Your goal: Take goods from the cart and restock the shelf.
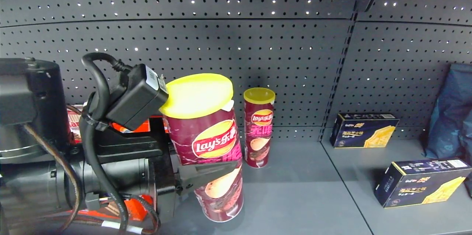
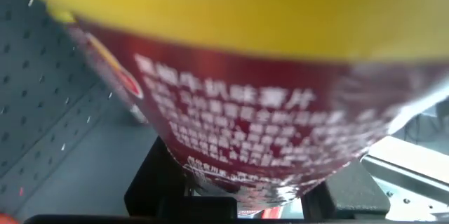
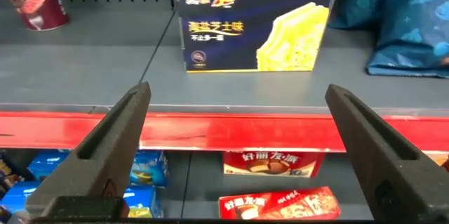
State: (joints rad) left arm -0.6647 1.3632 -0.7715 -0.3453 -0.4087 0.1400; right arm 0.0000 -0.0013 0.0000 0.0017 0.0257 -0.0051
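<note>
Left tool [image 1: 215,176] clasps chip can [image 1: 210,139] mid-height; right tool [image 3: 237,96] spread.

Chip can [image 1: 217,146]: glossy printed wrap; lid [image 1: 199,94] smooth yellow plastic. Shelf board [image 1: 302,194], pegboard back [image 1: 221,43]: matt grey painted metal. Biscuit box [image 1: 420,181]: glossy cardboard. Blue bag [image 1: 451,113]: crinkled plastic film, slight sheen.

A shop: pegboard-backed shelf [image 1: 295,190], chip cans [image 1: 259,128], snack boxes [image 1: 363,130], red front rail [image 3: 231,131], packaged goods [image 3: 273,163] below.

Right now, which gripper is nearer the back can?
Left gripper holds a second can just before the back can; right gripper sits off the shelf front, facing a box.
</note>
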